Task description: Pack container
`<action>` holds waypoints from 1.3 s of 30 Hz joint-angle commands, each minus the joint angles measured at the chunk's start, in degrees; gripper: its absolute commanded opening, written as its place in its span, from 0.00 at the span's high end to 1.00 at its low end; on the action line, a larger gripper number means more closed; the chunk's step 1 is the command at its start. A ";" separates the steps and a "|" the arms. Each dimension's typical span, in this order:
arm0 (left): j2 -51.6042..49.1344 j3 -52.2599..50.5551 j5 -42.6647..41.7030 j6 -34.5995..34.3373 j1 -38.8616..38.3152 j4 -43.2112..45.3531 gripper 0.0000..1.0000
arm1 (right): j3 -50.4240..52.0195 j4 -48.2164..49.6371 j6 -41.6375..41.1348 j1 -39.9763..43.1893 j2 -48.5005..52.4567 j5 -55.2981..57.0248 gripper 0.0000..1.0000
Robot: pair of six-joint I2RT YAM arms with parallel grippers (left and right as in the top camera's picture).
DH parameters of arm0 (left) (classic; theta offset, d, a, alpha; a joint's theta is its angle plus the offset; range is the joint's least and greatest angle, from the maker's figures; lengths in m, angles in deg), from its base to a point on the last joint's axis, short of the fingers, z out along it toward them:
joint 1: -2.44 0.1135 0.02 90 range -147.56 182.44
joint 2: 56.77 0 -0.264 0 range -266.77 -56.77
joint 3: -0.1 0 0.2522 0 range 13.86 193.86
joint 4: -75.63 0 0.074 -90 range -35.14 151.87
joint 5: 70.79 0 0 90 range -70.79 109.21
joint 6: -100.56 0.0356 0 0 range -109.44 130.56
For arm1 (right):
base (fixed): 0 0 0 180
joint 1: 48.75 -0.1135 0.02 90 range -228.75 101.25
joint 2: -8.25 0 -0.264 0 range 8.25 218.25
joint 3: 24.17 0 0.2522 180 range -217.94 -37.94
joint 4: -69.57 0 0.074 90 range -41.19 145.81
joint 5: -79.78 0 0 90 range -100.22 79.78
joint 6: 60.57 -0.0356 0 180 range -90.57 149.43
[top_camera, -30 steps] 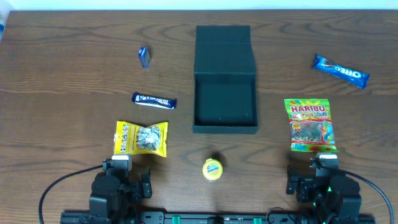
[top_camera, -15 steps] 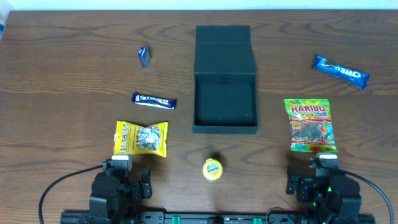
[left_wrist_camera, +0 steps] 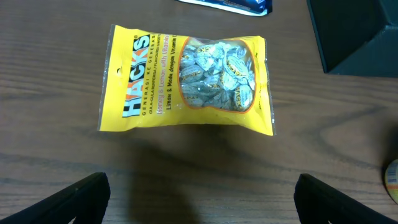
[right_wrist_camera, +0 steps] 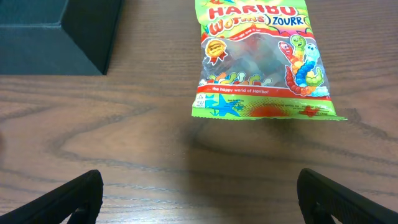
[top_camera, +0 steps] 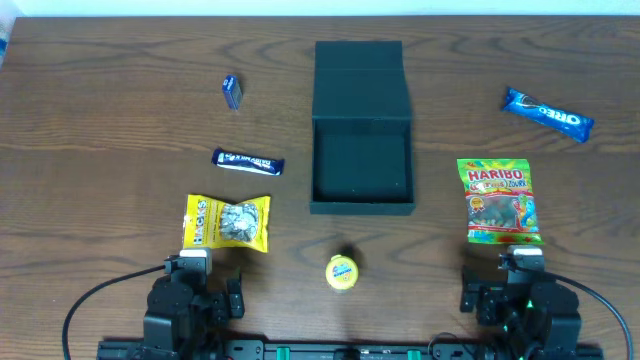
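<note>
The dark wood-grain table point(top_camera: 110, 200) ends at a pale strip point(top_camera: 320, 7) along its far edge. The container point(top_camera: 362, 165) sits mid-table, its lid laid back. The left gripper point(left_wrist_camera: 202, 205) and right gripper point(right_wrist_camera: 202, 202) are both spread wide near the front edge, holding nothing.
</note>
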 commanded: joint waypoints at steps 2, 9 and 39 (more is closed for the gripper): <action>0.42 -1.07 1.70 -0.04 0.35 -2.80 0.04 | 0.44 -0.09 1.60 -0.63 -0.42 0.96 0.01; 0.42 -1.07 1.70 -0.04 0.35 -2.80 0.04 | -0.70 0.70 3.30 -0.63 3.41 2.40 0.01; 0.42 -1.07 1.70 -0.04 0.35 -2.80 0.04 | -39.65 6.99 3.28 3.54 66.60 3.54 0.01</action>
